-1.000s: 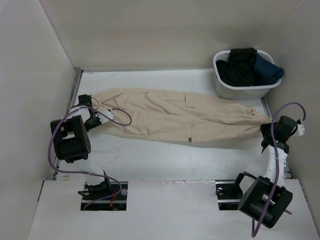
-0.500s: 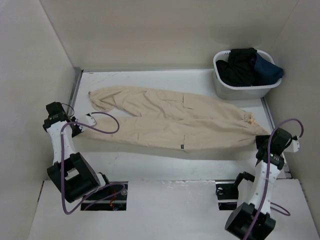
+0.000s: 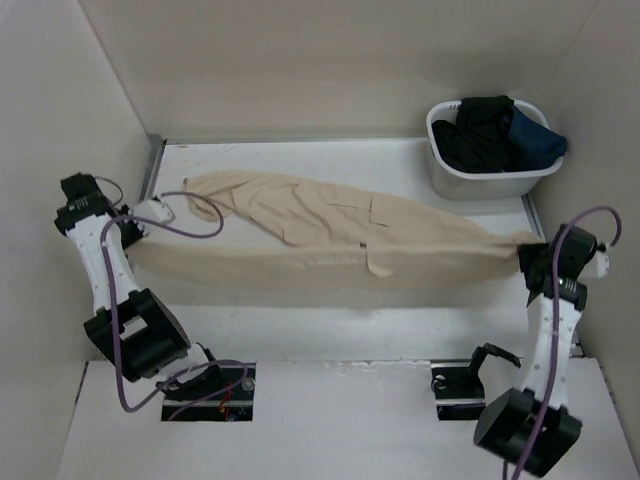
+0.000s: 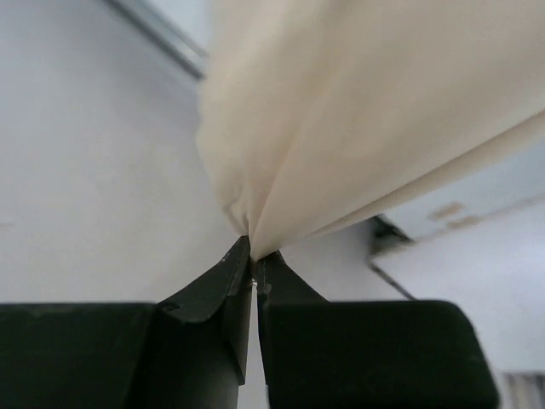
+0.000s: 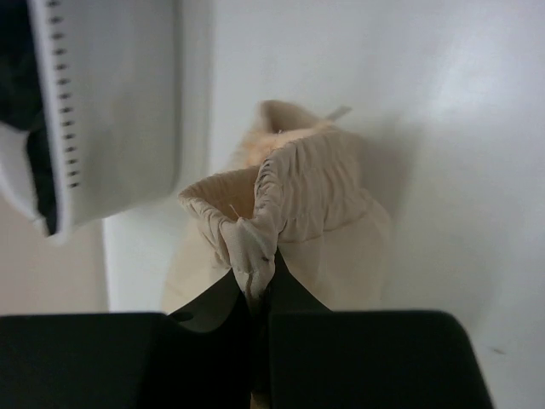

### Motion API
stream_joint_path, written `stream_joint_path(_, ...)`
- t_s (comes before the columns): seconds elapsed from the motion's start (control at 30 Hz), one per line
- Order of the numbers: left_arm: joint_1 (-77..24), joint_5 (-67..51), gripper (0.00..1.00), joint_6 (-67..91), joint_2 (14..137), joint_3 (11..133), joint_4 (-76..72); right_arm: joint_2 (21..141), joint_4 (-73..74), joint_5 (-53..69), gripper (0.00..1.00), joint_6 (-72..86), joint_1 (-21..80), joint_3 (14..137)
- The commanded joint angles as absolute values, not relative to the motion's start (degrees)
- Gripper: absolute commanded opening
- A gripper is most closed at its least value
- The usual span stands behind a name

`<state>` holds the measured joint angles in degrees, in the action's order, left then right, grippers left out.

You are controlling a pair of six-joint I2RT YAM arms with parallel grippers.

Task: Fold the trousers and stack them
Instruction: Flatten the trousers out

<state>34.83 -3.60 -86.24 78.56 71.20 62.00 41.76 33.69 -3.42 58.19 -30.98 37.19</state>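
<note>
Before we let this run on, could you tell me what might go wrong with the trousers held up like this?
1. The left gripper and right gripper each pinch only a little of the trousers at the fingertips, so the stretched cloth could slip out.
2. Their far side lies bunched on the table, so the fold may come out uneven.
3. The right end is near the basket and might snag it.
</note>
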Motion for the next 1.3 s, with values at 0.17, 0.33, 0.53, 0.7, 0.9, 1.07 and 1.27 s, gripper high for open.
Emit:
stream_joint_path(0.17,26.7,-11.7,0.04,-66.7,91.7,100.0,43.4,61.0,5.2,10.3,0.00,59.7,-25.4,55.4)
stream_joint_path(0.33,28.3,-12.3,0.05,-66.7,89.2,100.6,39.7,55.1,-0.5,15.4,0.00,56.8,-28.3,53.8)
stream_joint_path(0.53,32.9,-13.2,0.06,-76.6,79.0,78.3,40.9,47.1,7.4,13.1,0.00,57.3,-27.5,36.0)
stream_joint_path(0.7,37.7,-11.8,0.06,-86.6,72.3,60.1,44.2,36.8,21.1,2.9,0.01,61.5,-31.4,23.6)
stream_joint_path(0.9,43.5,-9.8,0.05,-93.4,69.3,50.8,48.3,31.6,32.1,-4.5,0.03,62.1,-34.9,24.0)
stream_joint_path(1.07,44.3,-7.2,0.06,-95.7,67.2,46.0,49.6,29.9,38.8,-7.7,0.04,61.1,-35.0,23.8)
stream_joint_path(1.27,46.3,-2.2,0.24,-96.9,66.7,45.9,54.9,30.0,43.9,-11.3,0.33,59.5,-34.9,26.9)
